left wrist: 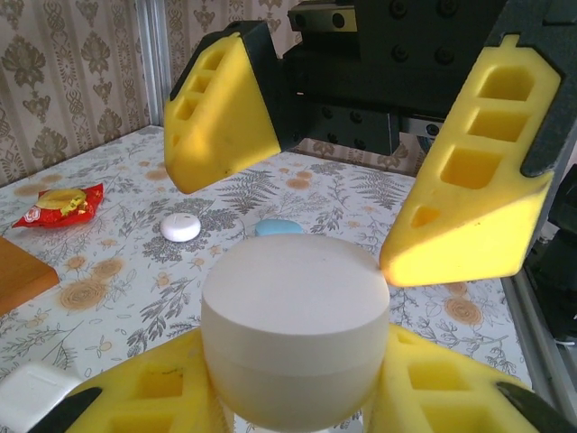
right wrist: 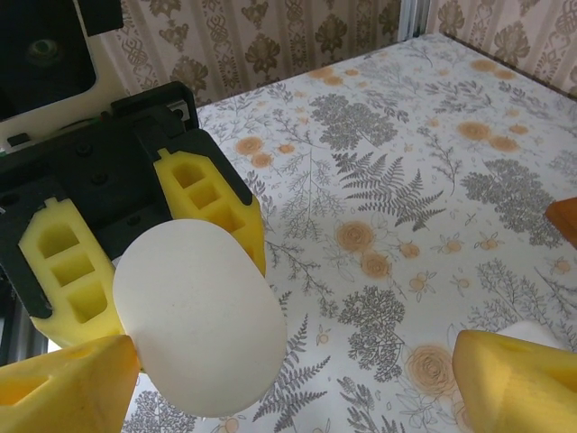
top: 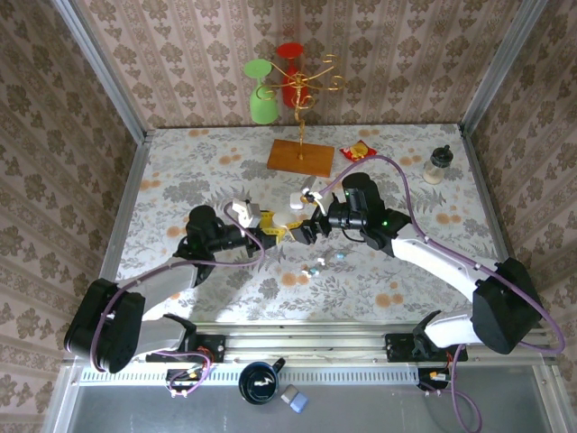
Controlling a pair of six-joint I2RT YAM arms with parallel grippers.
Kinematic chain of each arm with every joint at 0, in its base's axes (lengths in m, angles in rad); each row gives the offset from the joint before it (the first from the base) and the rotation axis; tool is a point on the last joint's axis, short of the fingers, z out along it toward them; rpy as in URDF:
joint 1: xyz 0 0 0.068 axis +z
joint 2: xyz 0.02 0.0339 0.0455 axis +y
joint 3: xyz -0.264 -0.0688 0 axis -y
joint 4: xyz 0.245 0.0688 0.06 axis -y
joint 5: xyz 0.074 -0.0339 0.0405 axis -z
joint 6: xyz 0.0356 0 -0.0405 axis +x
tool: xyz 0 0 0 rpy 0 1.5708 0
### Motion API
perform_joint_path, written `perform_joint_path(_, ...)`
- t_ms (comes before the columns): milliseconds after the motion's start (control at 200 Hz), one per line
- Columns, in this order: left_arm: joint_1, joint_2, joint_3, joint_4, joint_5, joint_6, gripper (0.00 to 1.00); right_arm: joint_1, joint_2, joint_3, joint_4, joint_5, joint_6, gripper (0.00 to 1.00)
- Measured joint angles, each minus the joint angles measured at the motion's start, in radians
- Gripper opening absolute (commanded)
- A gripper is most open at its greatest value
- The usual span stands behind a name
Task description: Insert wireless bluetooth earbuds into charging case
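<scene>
A round white charging case (left wrist: 296,325) with its lid shut is pinched between the yellow pads of my left gripper (left wrist: 296,401), which is shut on it and holds it above the table. The same case (right wrist: 198,325) faces my right gripper (right wrist: 288,388), which is open wide. One right pad (left wrist: 469,198) has its tip at the case's rim, while the other (left wrist: 225,108) stands apart. From above, both grippers meet mid-table around the case (top: 290,218). Tiny earbuds (top: 315,268) lie on the cloth just in front of them.
A white case (left wrist: 180,227) and a blue one (left wrist: 279,227) lie on the table beyond. A red snack packet (top: 358,152), a wooden-based glass hanger (top: 300,158) and a small jar (top: 437,165) stand at the back.
</scene>
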Motion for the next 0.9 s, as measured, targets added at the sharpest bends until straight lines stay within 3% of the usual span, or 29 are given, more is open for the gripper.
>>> perform_joint_path(900, 0.005, 0.039, -0.002, 0.040, 0.015, -0.041, 0.25, -0.031, 0.048, 0.043, 0.139, 0.107, 0.026, 0.92)
